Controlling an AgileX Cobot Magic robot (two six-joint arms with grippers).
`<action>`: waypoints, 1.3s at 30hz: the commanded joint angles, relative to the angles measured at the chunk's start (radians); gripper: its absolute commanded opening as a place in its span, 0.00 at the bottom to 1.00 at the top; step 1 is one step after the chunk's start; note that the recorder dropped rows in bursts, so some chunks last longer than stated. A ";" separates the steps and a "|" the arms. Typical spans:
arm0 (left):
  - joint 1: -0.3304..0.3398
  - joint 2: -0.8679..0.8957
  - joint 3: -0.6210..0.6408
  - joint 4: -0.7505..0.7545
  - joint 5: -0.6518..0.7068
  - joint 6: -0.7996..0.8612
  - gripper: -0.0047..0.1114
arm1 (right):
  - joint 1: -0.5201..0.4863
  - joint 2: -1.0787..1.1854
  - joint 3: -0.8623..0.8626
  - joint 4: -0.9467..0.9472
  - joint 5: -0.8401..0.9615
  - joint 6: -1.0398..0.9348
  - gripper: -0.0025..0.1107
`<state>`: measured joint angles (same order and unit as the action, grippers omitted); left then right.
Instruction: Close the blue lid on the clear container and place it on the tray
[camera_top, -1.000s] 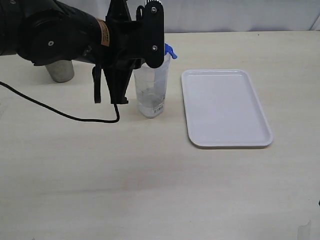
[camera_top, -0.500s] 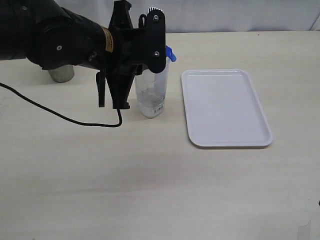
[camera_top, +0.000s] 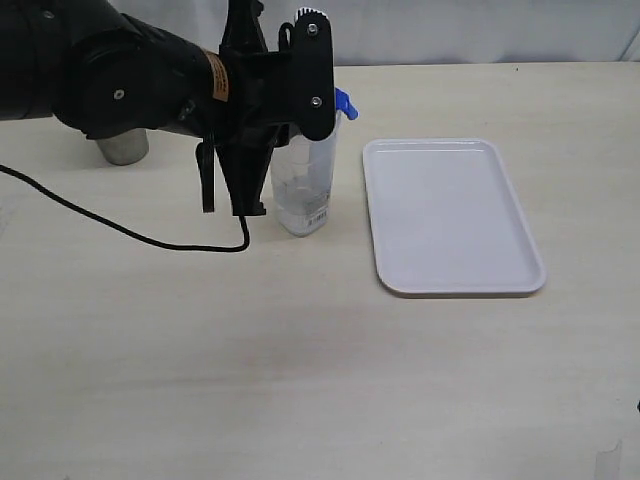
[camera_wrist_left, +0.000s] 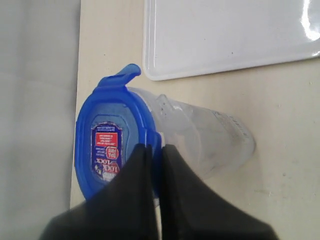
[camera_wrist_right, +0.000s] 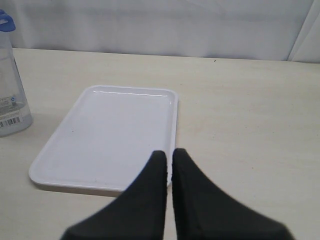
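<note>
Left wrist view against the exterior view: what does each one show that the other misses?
Only the left wrist view shows the label on top of the blue lid, with the shut jaws at its edge. Only the exterior view shows the steel cup and the black cable. Both show the lid, clear container and tray.

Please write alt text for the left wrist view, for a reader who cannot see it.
Seen from above, the shut left gripper has its tips at the rim of the blue lid, which sits on the clear container. The white tray lies apart from it on the table.
</note>
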<state>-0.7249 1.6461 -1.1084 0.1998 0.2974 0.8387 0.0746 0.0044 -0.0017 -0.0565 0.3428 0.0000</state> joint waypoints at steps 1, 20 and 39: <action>-0.008 0.003 0.001 -0.029 -0.014 -0.003 0.04 | 0.004 -0.004 0.002 -0.002 -0.001 0.000 0.06; -0.008 0.003 0.001 -0.029 -0.016 0.032 0.04 | 0.004 -0.004 0.002 -0.002 -0.001 0.000 0.06; -0.008 0.003 0.001 -0.028 0.014 0.054 0.04 | 0.004 -0.004 0.002 -0.002 -0.001 0.000 0.06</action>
<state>-0.7249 1.6461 -1.1084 0.1847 0.3103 0.8923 0.0746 0.0044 -0.0017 -0.0565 0.3428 0.0000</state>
